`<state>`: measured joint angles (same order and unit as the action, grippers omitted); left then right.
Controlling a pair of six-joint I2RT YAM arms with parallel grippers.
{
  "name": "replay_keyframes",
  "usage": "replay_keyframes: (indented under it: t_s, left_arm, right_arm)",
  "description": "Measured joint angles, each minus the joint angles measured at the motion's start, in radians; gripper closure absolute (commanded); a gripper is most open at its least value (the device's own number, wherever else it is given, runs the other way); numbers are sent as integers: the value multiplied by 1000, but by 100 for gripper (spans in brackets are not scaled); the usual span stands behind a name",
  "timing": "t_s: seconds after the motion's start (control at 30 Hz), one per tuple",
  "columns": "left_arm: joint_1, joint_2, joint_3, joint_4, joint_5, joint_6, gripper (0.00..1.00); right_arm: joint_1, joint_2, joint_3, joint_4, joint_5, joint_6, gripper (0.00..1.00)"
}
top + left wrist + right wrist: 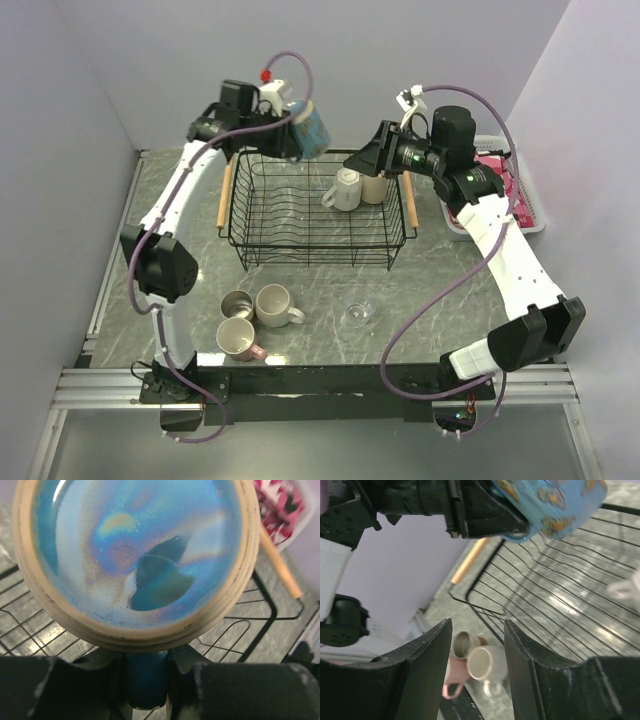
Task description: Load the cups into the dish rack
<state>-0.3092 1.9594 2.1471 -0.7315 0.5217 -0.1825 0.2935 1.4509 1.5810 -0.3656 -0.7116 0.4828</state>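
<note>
My left gripper [293,125] is shut on the handle of the blue mug [312,127] and holds it tilted above the back left corner of the black wire dish rack [300,262]. In the left wrist view the mug's base [135,555] fills the frame, its handle between my fingers [200,670]. A white mug [343,190] and a tan cup [375,187] stand in the rack's back right. My right gripper [362,160] is open and empty above them. On the table stand a steel cup [236,304], a white mug [275,305], a pink mug [237,340] and a clear glass [362,312].
A white plastic basket [530,222] with pink cloth stands at the right of the rack, behind my right arm. The rack has light wooden side handles [226,195]. Purple walls close in the back and both sides.
</note>
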Motion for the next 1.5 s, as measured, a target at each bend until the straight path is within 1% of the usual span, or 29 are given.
replay_keyframes:
  t_s: [0.07, 0.2, 0.37, 0.67, 0.83, 1.07, 1.27, 1.5]
  left_arm:
    - [-32, 31, 0, -11, -27, 25, 99]
    - [-62, 72, 1, -19, -72, 59, 99]
    - [-65, 99, 2, -21, -121, 83, 99]
    - [-61, 105, -7, -7, -165, 120, 99]
    - [-61, 105, -78, 39, -176, 165, 99]
    - [-61, 105, -204, 61, -215, 249, 99]
    - [-61, 105, -266, 84, -240, 307, 99]
    - [-65, 104, -344, 181, -262, 357, 99]
  right_arm:
    - [-1, -21, -17, -27, 27, -34, 45]
    - [-8, -52, -71, -83, 91, -88, 44]
    - [-23, -60, -97, -138, 140, -126, 44]
    - [-36, -61, -97, -156, 175, -140, 44]
    - [-43, -61, -97, -156, 177, -132, 44]
    - [-66, -62, -97, -151, 177, -98, 44]
    - [-69, -62, -97, -151, 174, -79, 44]
    - [-69, -62, -97, -152, 169, -74, 44]
